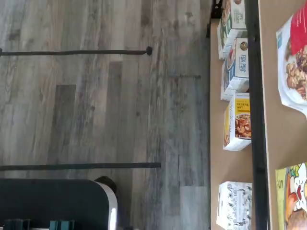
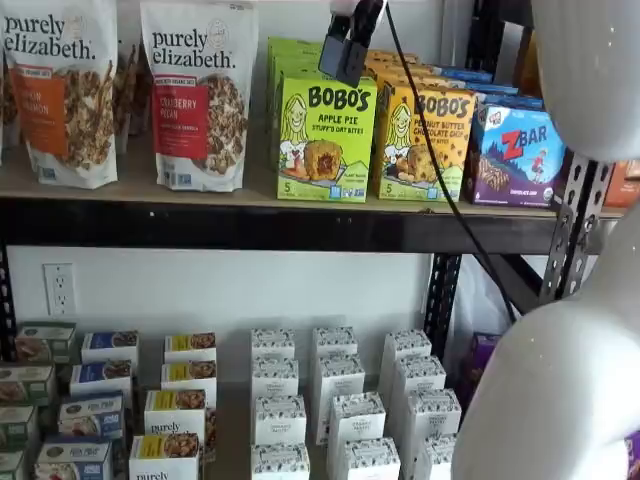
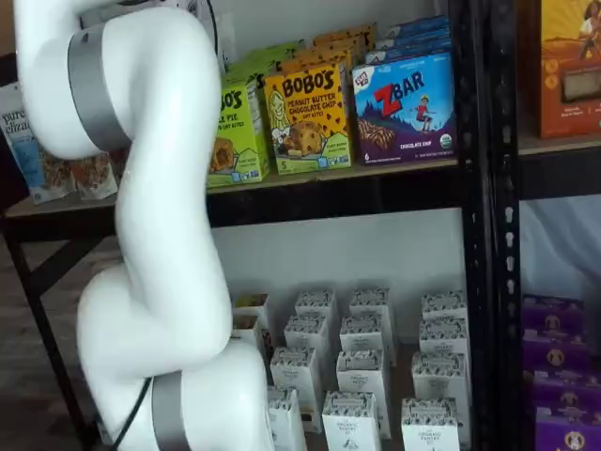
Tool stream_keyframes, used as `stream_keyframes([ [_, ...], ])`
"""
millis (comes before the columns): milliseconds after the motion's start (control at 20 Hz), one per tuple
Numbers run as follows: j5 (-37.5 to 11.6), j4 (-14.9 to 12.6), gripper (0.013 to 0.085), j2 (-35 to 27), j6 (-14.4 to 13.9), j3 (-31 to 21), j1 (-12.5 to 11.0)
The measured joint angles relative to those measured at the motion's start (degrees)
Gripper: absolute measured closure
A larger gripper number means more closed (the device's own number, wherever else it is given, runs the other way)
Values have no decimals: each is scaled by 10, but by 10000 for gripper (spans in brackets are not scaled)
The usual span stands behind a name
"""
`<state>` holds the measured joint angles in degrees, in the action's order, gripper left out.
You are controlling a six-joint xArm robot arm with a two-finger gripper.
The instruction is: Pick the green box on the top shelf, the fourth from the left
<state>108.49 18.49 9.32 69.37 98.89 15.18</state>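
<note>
Fingers (image 2: pixel 345 55) hang black from the frame's top, spread wide and gripping nothing, at 12 o'clock above the green box (image 2: pixel 325 140) on the top shelf (image 2: pixel 250 222).

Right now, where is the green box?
In both shelf views the green box stands on the top shelf, between a Purely Elizabeth bag and the yellow-orange Bobo's carton.

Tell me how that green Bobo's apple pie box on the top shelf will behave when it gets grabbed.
The green box looks like a thin paperboard carton, so it is probably light and may dent under a hard squeeze. It stands upright and tall on the top shelf, so a nudge could tip it. The yellow Bobo's carton stands close beside it, which may crowd the jaws.
</note>
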Motion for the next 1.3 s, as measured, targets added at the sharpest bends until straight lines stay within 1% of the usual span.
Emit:
stream_keyframes([
  [50, -2, -8, 130, 1, -1, -1, 3],
  [100, -9, -25, 130, 4, -2, -5, 10],
  [150, -12, -31, 130, 6, -3, -8, 12],
  [300, -19, -35, 130, 9, -2, -17, 13],
  [700, -71, -10, 130, 32, 3, -55, 7],
  [950, -92, 1, 130, 35, 5, -60, 4],
  [1300, -117, 9, 130, 29, 11, -55, -4],
])
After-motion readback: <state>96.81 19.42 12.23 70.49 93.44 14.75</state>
